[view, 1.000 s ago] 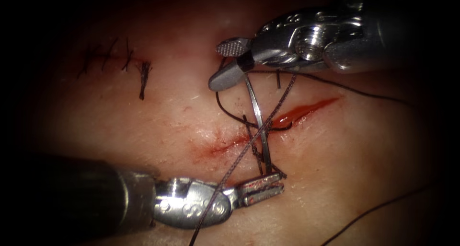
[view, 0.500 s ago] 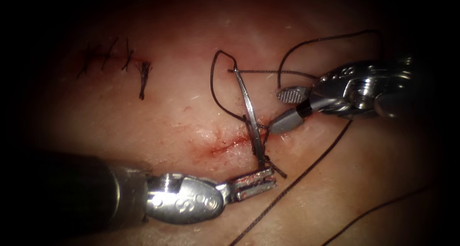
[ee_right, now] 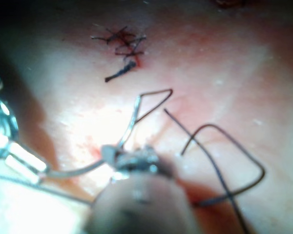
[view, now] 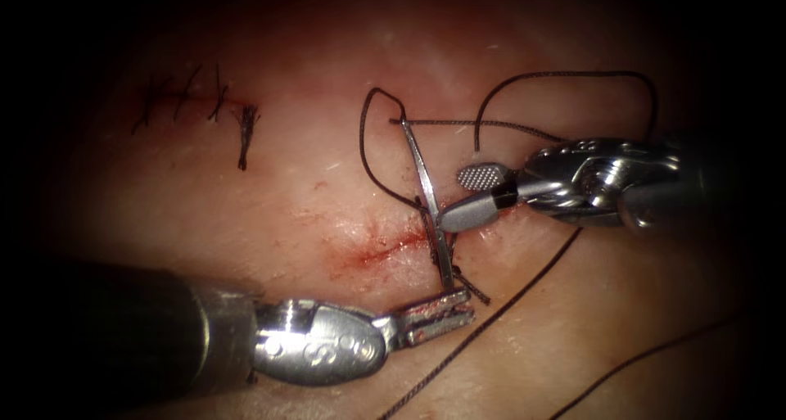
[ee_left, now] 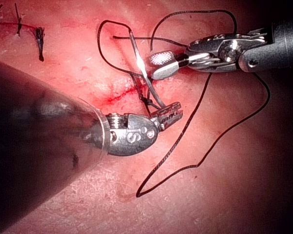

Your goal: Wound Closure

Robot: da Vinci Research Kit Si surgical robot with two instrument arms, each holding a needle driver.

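Since the earlier endoscope pictures the right tool (view: 463,197) has come down from above the cut and moved in leftward – its open fingers, holding nothing, now sit just beside the needle (view: 431,211) at mid-curve. This places it to take the needle; no grasp is made yet. The left tool (view: 438,312) is unchanged: fingers closed on the needle's lower end, below the cut (view: 385,248). The needle is a thin, bright arc standing across the cut, apparently out of the tissue (view: 270,199). Dark thread (view: 565,76) trails from its upper end in loose loops – slack, not tensioned.
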